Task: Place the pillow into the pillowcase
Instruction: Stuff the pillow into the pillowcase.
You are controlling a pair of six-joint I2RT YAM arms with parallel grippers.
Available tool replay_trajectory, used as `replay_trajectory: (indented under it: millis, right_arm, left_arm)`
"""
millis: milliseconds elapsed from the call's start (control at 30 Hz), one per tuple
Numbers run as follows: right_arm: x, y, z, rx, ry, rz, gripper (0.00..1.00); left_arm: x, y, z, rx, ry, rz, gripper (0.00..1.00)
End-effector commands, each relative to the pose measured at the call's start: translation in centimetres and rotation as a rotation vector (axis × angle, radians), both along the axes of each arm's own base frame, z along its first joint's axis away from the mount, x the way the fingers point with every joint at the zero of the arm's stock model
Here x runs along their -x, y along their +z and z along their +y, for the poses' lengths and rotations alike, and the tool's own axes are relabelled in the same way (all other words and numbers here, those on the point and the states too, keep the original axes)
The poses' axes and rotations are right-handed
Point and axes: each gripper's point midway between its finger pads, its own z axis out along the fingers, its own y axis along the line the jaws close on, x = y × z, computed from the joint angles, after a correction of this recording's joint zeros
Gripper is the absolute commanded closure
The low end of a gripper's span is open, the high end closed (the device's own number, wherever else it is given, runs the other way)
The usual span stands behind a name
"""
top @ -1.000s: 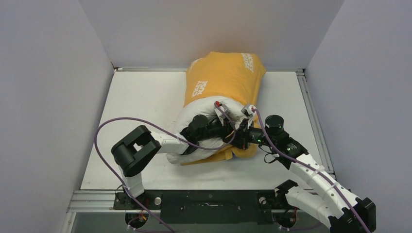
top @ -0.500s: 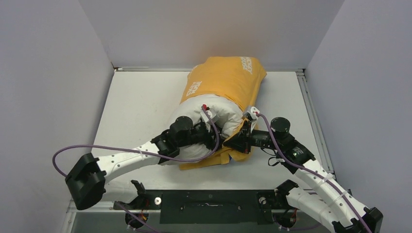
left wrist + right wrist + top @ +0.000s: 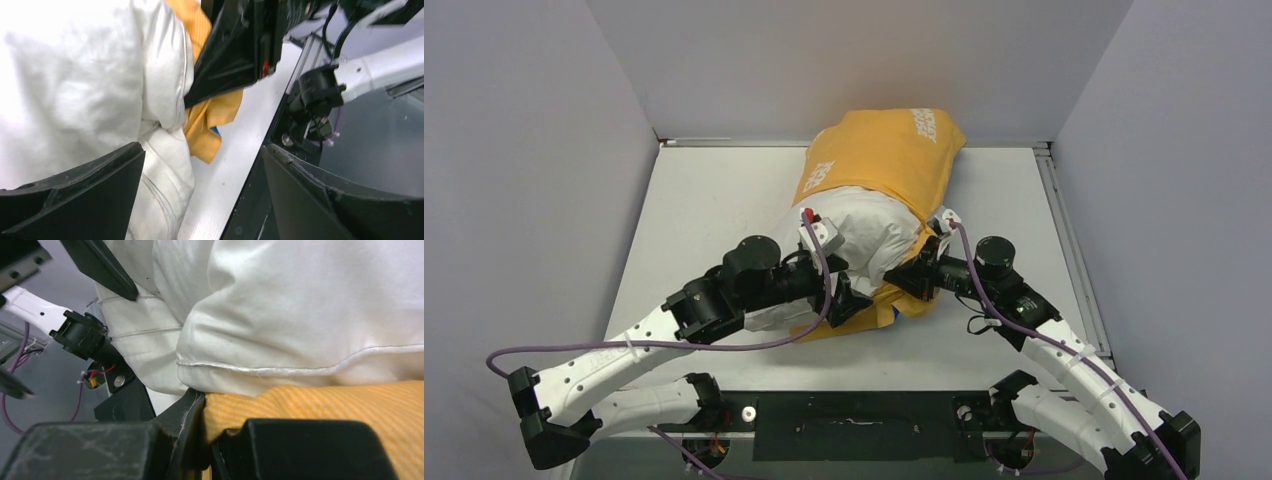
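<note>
Grey walls (image 3: 524,150) enclose a white table (image 3: 704,200). At mid-table lies the pillow (image 3: 864,225), its far half inside the pillowcase (image 3: 884,160), which has its orange face up. The pillow's near end protrudes bare. The right gripper (image 3: 202,415) is clamped on the orange near edge of the pillowcase, directly below the pillow seam. The left gripper (image 3: 202,155) has its jaws wide apart at the pillow's near end and grips nothing.

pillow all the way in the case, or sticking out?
Partly in. The pillowcase covers the far half of the pillow; its white near end bulges out of the opening toward the arms.
</note>
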Motion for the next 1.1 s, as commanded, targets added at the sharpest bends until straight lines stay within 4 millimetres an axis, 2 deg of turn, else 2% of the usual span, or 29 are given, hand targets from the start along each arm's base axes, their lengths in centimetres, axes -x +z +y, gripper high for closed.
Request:
replay_trajectory:
  millis: [0,133,233,333,533,667,900,967,1067]
  right_arm:
    - [-1.9,4.6,-0.2,-0.111,-0.066,-0.167,0.95]
    - [-1.6,4.6,-0.2,-0.113,-0.062,-0.161,0.95]
    - [-1.4,4.8,-0.4,-0.116,-0.066,-0.165,0.95]
    - [-1.2,5.3,-0.6,-0.119,-0.07,-0.172,0.95]
    - [-0.3,7.4,-1.3,-0.153,-0.082,-0.208,0.95]
    - [1.3,10.0,-1.5,-0.223,-0.048,-0.243,0.95]
    - [4.9,15.6,-2.1,-0.361,0.041,-0.34,0.95]
    - [5.8,16.7,-2.4,-0.378,0.059,-0.371,0.95]
    - [7.0,18.3,-2.9,-0.396,0.07,-0.411,0.95]
  left_arm:
    - [-1.4,4.8,-0.5,0.053,0.055,-0.018,0.12]
    - [-4.5,6.3,-2.1,0.067,0.142,-0.026,0.25]
    - [-7.4,3.7,-3.9,0.0,0.182,0.023,0.31]
    - [-8.6,-0.6,-5.8,-0.077,0.145,0.092,0.39]
    - [-7.2,-8.2,-8.6,-0.099,-0.008,0.217,0.61]
    - [-7.2,-11.5,-9.9,-0.079,-0.052,0.264,0.69]
    - [-8.3,-17.9,-12.6,-0.063,-0.097,0.397,0.74]
    - [-8.4,-20.5,-13.3,-0.054,-0.11,0.454,0.8]
    - [-7.8,-22.5,-14.0,-0.037,-0.149,0.504,0.94]
